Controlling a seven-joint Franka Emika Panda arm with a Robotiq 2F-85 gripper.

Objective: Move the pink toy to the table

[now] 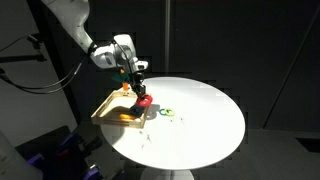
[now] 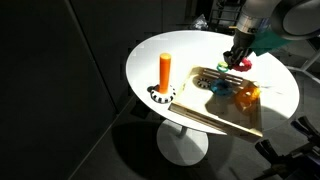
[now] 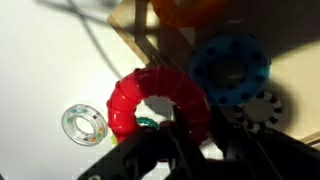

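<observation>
The pink toy (image 3: pixel 150 95) is a pinkish-red ring. My gripper (image 3: pixel 185 135) is shut on its right side, with one finger through the hole. In both exterior views the toy (image 1: pixel 145 101) (image 2: pixel 243 66) hangs under the gripper (image 1: pixel 139 90) (image 2: pixel 238 60), just above the edge of the wooden tray (image 1: pixel 112 110) where it meets the round white table (image 1: pixel 205 120). The white table top (image 3: pixel 50 70) shows beneath the ring's left half.
A small green-and-yellow ring toy (image 3: pixel 85 124) (image 1: pixel 168 113) lies on the table beside the tray. A blue gear ring (image 3: pixel 230 65) (image 2: pixel 222 88) and an orange piece (image 2: pixel 248 95) lie in the tray (image 2: pixel 235 115). An orange upright peg (image 2: pixel 166 72) stands near the table's edge.
</observation>
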